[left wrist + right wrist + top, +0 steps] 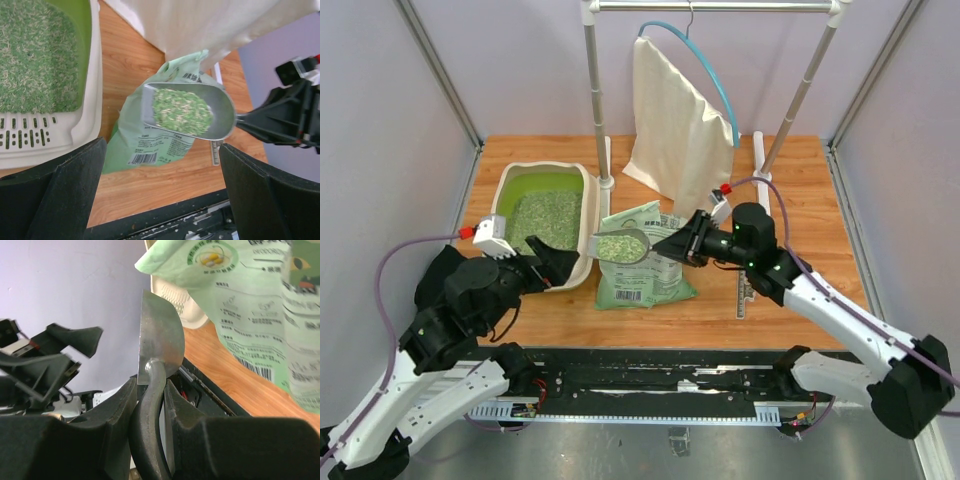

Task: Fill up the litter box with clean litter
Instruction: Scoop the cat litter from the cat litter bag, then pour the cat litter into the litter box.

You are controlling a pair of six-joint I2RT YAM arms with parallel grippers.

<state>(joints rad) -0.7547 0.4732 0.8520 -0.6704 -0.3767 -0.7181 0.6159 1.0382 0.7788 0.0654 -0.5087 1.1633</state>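
Observation:
The beige litter box point(588, 215) with a lime-green inside holds a bed of pale green litter point(545, 217); it also shows in the left wrist view point(90, 100). My right gripper point(682, 243) is shut on the handle point(150, 425) of a grey metal scoop point(623, 246). The scoop is full of litter point(182, 110) and hangs level above the green litter bag point(645, 275), just right of the box. My left gripper point(552, 262) is open and empty at the box's near right corner.
A cream cloth bag point(678, 125) hangs on a blue hanger from a white rack point(598, 95) at the back. A metal ruler point(744, 290) lies right of the green bag. The black front rail point(660, 365) runs along the near edge.

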